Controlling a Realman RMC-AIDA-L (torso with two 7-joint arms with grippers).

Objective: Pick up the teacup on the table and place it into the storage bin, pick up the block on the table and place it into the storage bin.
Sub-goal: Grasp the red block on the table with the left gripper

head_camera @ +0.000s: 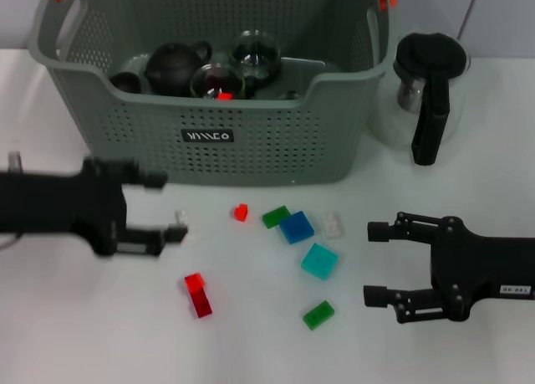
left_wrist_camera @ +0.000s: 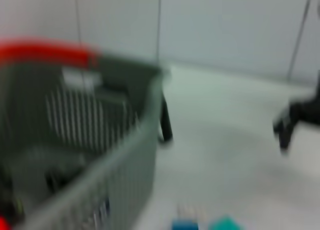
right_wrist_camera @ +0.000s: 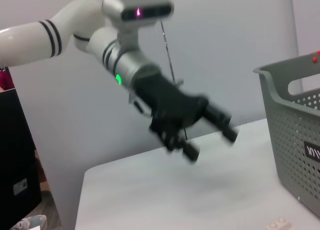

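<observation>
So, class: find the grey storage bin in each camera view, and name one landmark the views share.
Head: bin at top centre, behind the blocks.
Left wrist: bin fills the near left side.
Right wrist: bin at the right edge.
Shared landmark: its orange handle clip.

The left gripper [head_camera: 171,207] reaches in from the left side, its black body level and its two fingers pointing right with a clear gap between them, nothing held. Seen from the right wrist, the same left gripper [right_wrist_camera: 212,135] hangs in the air on a white arm [right_wrist_camera: 55,34] ringed with black bands, angled downward. The right gripper [head_camera: 376,263] sits at the near right, level, pointing left, its two fingers spread wide, one farther and one nearer, with nothing between them.
</observation>
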